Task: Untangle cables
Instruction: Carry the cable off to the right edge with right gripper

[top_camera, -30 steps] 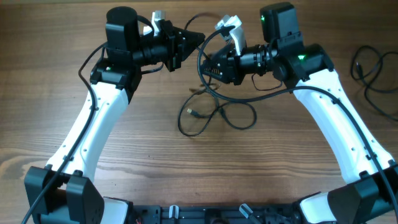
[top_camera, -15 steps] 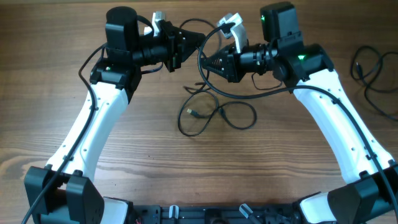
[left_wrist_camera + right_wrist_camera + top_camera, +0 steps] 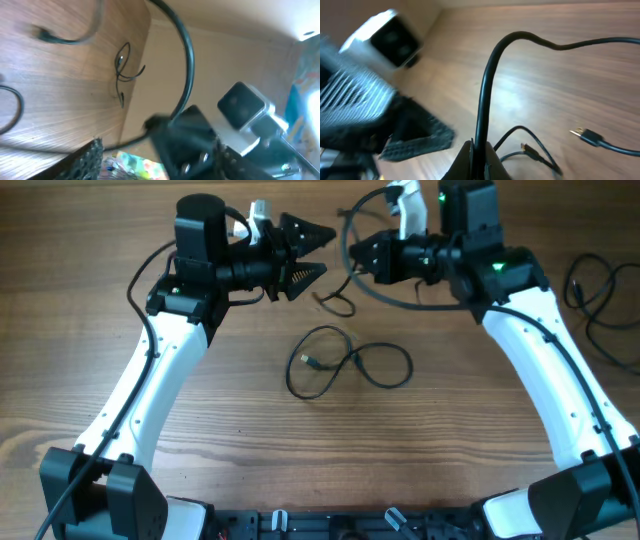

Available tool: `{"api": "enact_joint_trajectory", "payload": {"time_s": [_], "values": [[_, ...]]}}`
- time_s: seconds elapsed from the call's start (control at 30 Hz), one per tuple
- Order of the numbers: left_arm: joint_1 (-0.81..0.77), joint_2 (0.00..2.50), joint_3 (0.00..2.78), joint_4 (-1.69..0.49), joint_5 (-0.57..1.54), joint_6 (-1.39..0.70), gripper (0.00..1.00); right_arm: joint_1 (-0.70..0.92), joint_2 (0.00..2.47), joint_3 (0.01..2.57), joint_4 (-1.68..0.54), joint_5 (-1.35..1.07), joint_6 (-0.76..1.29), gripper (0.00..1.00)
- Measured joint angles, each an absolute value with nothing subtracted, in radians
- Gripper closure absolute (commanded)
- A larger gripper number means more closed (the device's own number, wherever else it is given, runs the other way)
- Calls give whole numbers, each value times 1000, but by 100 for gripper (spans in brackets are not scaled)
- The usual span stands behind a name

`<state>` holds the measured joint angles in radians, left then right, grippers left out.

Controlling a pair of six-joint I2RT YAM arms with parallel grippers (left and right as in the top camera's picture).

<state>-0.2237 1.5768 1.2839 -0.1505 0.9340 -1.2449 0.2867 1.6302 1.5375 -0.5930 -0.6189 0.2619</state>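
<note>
Right claw [image 3: 362, 255] is clamped on a raised cable [image 3: 485, 90]. Left claw [image 3: 316, 252], spread wide, faces it just beside. A second cable [image 3: 345, 365] lies looped on the tabletop [image 3: 250, 430].

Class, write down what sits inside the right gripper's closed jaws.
A thin black cable is pinched in the right gripper. From there it rises, then bends away to the right. The cable below the pinch hangs out of the gripper toward the table.

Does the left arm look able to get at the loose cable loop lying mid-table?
Probably yes: the left gripper is open and empty, and the cable loop lies on the table close by, nothing between. The right gripper holds a second cable aside.
</note>
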Motion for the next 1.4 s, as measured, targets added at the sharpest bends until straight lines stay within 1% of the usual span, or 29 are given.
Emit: {"api": "enact_joint_trajectory", "payload": {"time_s": [0.07,0.1,0.17,0.27,0.47,0.73,0.9,1.0,1.1,1.23,1.27,1.3,1.33,1.37,1.4], "values": [[-224,1577,1284,-175,934,-1163,15,257,1631,1538,-595,-599,288,96],[-224,1577,1284,-188,934,-1119,10,239,1631,1540,-599,-593,311,96],[-224,1577,1285,-230,929,-1016,5,160,1631,1572,-643,-573,330,96],[-224,1577,1285,-299,900,-946,1,59,1631,1655,-698,-567,350,96],[-224,1577,1285,-356,842,-897,0,-138,1625,1761,-807,-537,432,96],[-224,1577,1285,-371,834,-889,0,-445,1625,1763,-807,-513,583,96],[-224,1577,1285,-372,833,-884,0,-618,1625,1763,-809,-380,715,96],[-224,1577,1285,-372,831,-883,1,-689,1629,1763,-799,-288,818,96],[-224,1577,1285,-372,831,-883,0,-725,1671,1765,-754,-215,865,96],[-224,1577,1285,-373,830,-883,0,-737,1779,1764,-706,-148,841,95],[-224,1577,1285,-373,830,-883,0,-737,1813,1764,-700,-140,820,93],[-224,1577,1285,-373,830,-883,0,-737,1844,1764,-697,-132,793,77],[-224,1577,1285,-374,827,-883,0,-737,1874,1764,-697,-128,770,49],[-224,1577,1285,-374,826,-883,0,-737,1895,1764,-691,-128,751,27],[-224,1577,1285,-374,822,-883,0,-737,1918,1764,-685,-126,726,0]]}}
